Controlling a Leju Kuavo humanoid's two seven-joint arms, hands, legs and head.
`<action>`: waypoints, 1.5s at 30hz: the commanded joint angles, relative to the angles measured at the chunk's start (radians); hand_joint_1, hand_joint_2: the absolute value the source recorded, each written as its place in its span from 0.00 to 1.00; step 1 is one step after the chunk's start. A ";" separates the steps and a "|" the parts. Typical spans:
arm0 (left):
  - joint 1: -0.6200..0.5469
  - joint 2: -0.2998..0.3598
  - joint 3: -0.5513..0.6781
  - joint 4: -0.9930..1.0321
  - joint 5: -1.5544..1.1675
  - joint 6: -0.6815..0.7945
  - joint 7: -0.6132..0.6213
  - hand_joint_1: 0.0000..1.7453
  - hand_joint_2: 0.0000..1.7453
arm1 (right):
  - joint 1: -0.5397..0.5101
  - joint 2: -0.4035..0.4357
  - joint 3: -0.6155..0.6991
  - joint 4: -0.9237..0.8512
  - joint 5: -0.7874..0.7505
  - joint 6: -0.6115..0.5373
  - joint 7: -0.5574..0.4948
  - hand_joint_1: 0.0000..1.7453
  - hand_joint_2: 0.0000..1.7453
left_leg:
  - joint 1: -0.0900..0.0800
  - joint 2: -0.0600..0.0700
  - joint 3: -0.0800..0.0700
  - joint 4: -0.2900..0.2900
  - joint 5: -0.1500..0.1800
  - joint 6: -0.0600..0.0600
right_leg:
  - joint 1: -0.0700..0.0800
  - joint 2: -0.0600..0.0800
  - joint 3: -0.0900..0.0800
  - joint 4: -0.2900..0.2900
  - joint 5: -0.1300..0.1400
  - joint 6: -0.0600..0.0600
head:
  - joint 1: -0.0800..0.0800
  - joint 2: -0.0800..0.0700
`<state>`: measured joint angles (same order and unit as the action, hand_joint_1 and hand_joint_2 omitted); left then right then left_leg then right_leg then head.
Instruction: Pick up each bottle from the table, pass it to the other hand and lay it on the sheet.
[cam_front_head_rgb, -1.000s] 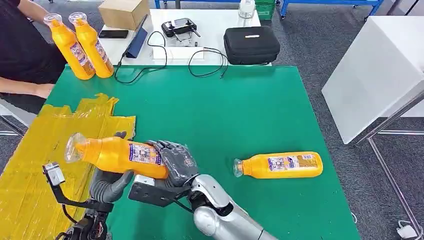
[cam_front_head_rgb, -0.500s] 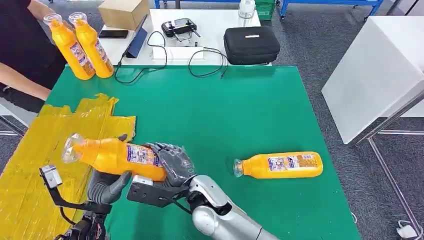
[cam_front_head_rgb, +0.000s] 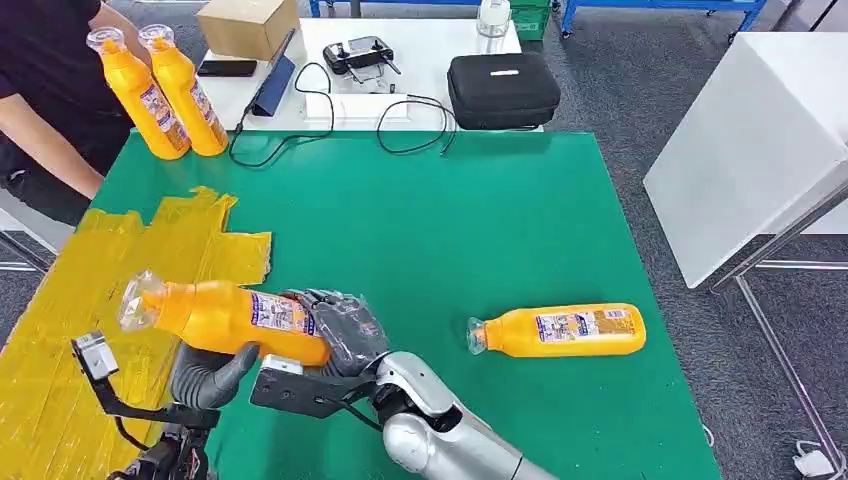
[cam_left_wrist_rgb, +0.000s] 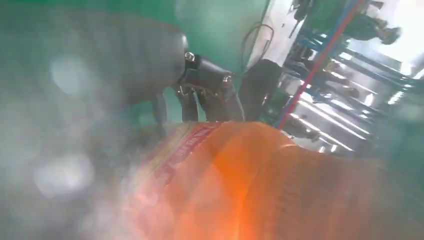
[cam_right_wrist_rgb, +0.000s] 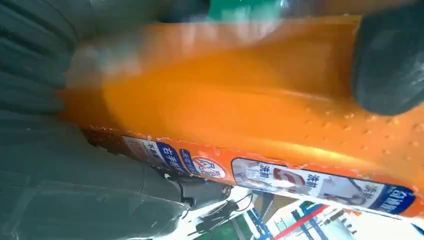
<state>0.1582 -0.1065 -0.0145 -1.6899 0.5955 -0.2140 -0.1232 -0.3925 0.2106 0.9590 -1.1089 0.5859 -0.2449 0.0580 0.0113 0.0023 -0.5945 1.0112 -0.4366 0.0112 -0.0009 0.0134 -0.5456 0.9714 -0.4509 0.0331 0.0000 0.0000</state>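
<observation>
An orange bottle with a clear cap is held level well above the green table, its cap end over the edge of the yellow sheet. My right hand wraps its base end. My left hand cups its middle from below, thumb against the body. In the right wrist view the bottle lies against the grey palm under a dark fingertip. The left wrist view has it as an orange blur. A second orange bottle lies on its side to the right.
Two more orange bottles stand upright at the table's far left corner beside a person. Behind are a black case, cables, a controller and a cardboard box. A white table stands at the right.
Both hands have carried the bottle a little to the left and slightly lower, its cap further over the sheet. The person's forearm is still at the table edge.
</observation>
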 joint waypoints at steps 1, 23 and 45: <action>-0.040 -0.009 0.018 0.018 0.010 0.002 -0.002 1.00 1.00 | -0.018 -0.009 0.075 0.032 -0.002 0.028 -0.009 1.00 1.00 | 0.000 -0.001 0.002 -0.001 0.000 0.000 | 0.000 -0.002 0.002 0.000 -0.001 0.000 | 0.000 0.000; -0.037 -0.022 -0.042 0.002 0.095 -0.022 0.009 0.00 1.00 | -0.063 0.035 0.086 0.132 -0.035 0.081 0.019 1.00 1.00 | 0.000 -0.003 0.002 -0.001 0.000 0.000 | 0.000 -0.004 0.002 -0.001 0.000 0.000 | 0.001 0.000; -0.035 -0.031 -0.032 0.003 0.085 -0.034 -0.012 1.00 1.00 | -0.089 0.017 0.103 0.138 -0.076 0.101 0.037 1.00 1.00 | 0.000 -0.002 0.001 -0.001 0.000 0.000 | 0.000 -0.003 0.001 -0.001 0.000 0.000 | 0.000 0.000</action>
<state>0.1643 -0.1247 -0.0370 -1.7208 0.6848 -0.2445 -0.1351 -0.4505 0.2514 0.9987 -1.0288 0.5138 -0.1541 0.0927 0.0113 0.0024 -0.5947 1.0113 -0.4366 0.0112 -0.0009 0.0135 -0.5463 0.9714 -0.4509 0.0331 0.0000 0.0000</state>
